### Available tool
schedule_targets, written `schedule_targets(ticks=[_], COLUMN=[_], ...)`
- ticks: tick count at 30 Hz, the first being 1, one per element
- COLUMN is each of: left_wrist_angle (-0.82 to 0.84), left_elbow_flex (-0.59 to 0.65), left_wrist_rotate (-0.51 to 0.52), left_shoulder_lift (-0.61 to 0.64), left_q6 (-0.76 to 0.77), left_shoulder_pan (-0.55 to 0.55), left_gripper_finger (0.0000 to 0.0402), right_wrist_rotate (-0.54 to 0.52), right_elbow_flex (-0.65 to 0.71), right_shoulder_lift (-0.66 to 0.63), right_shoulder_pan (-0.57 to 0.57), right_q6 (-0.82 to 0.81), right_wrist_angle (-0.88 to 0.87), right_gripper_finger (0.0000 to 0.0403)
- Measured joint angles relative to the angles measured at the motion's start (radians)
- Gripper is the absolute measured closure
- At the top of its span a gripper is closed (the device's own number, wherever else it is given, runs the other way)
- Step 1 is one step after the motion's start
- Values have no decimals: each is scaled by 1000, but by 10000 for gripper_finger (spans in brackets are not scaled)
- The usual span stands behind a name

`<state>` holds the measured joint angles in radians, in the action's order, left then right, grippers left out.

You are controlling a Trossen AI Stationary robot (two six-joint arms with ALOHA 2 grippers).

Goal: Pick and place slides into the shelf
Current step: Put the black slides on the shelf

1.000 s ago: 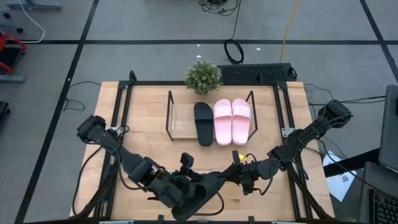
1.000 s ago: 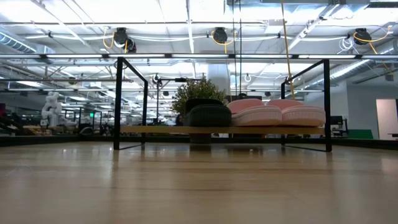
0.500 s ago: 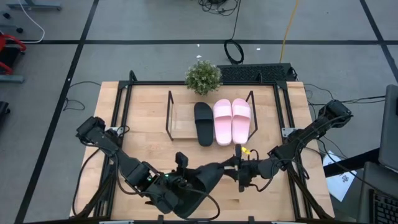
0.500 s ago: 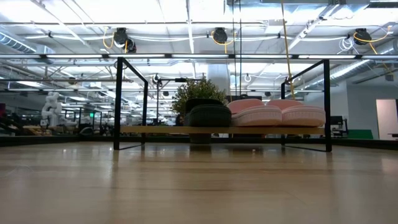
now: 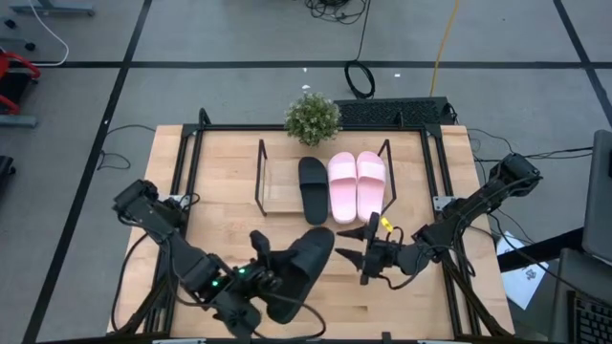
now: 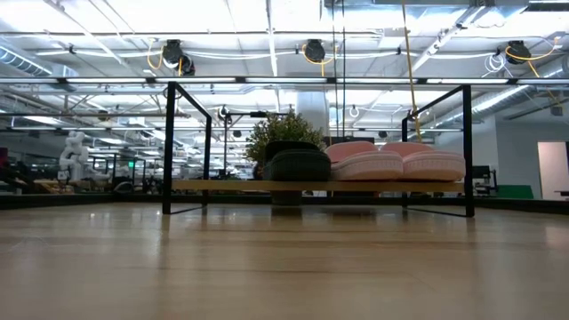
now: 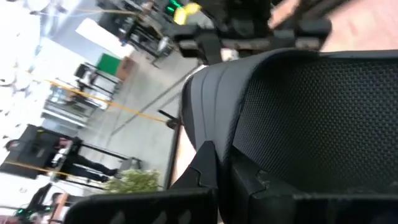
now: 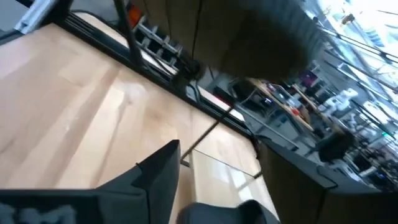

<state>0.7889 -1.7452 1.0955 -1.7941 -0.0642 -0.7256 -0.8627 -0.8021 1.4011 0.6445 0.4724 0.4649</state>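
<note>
Four slides are in view from above: two pale pink slides [image 5: 357, 185] side by side and one black slide [image 5: 313, 189] on the shelf [image 5: 273, 183] in the upper middle of the frame, plus a second black slide [image 5: 301, 270] in the lower middle. The three on the shelf lie parallel, long axes running up and down the frame. On the shelf's board the black one sits just left of the pink pair, leaving bare wood at the shelf's left end.

The held black slide is off the shelf, tilted, its long axis running diagonally from lower left to upper right, its upper end pointing toward the shelf. The left hand [image 5: 263, 277] is clamped shut on it; its wrist view shows the textured sole in the right part of the frame. The right hand [image 5: 361, 244], just right of that slide's upper tip, has its fingers spread wide and holds nothing.

The desk [image 5: 220, 182] is light wood with black rails. One small potted plant [image 5: 312, 118] stands at its upper edge. Around it is grey floor with dark lines and cables; the low view shows an open hall with ceiling lights.
</note>
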Motion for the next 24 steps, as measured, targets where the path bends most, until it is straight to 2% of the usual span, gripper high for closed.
schedule_targets(ticks=[4, 15, 21, 24], left_wrist_angle=[29, 114, 303, 430], left_elbow_flex=[-1, -1, -1, -1], left_wrist_rotate=[82, 80, -17, -65], left_shoulder_lift=[3, 3, 2, 2], left_q6=[60, 79, 231, 316], left_shoulder_pan=[18, 174, 282, 326], left_gripper_finger=[401, 401, 402, 402], right_wrist_rotate=[-2, -7, -122, -135], right_elbow_flex=[0, 0, 0, 0], right_shoulder_lift=[0, 0, 0, 0], right_shoulder_pan=[4, 56, 79, 84], right_q6=[-4, -24, -89, -110], right_wrist_angle=[1, -42, -131, -159], right_gripper_finger=[179, 176, 176, 176])
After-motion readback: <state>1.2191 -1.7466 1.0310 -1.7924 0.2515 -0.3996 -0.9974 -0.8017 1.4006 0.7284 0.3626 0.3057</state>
